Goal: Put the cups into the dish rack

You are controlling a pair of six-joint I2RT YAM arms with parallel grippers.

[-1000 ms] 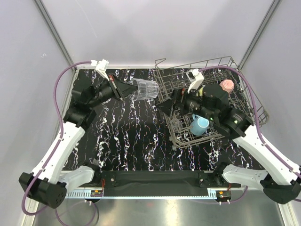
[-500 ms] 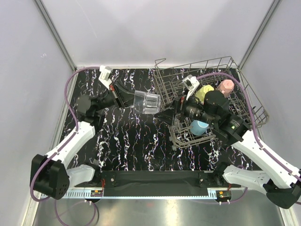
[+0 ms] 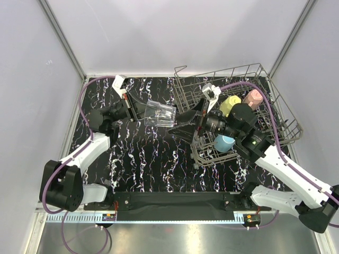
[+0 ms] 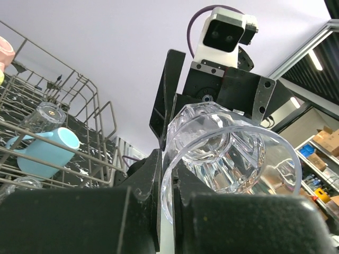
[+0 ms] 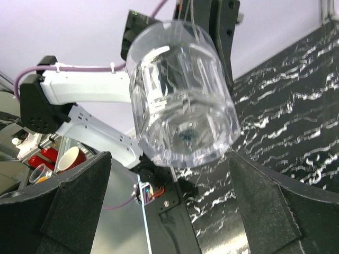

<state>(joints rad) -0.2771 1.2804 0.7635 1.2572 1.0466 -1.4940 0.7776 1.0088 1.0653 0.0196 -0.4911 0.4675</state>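
My left gripper [image 3: 142, 111] is shut on the rim of a clear glass [image 3: 159, 114] and holds it in the air over the middle of the table. In the left wrist view its jaws [image 4: 170, 180] pinch the glass wall [image 4: 228, 153]. My right gripper [image 3: 177, 126] is open, reaching left out of the wire dish rack [image 3: 233, 71]. Its fingers flank the base of the glass [image 5: 180, 98] without touching it. The rack holds a yellow mug [image 3: 230, 104], a pink mug [image 3: 256, 97], a light blue mug [image 3: 225, 142] and another clear glass [image 4: 45, 114].
The black marbled table top [image 3: 148, 164] lies under both arms. The rack fills the right side, and its left wall [image 3: 183, 98] stands just behind my right gripper. Grey walls enclose the table at the back and sides.
My left arm brought the glass toward the centre and tilted it. My right gripper came left out of the rack until its open fingers reached the glass.
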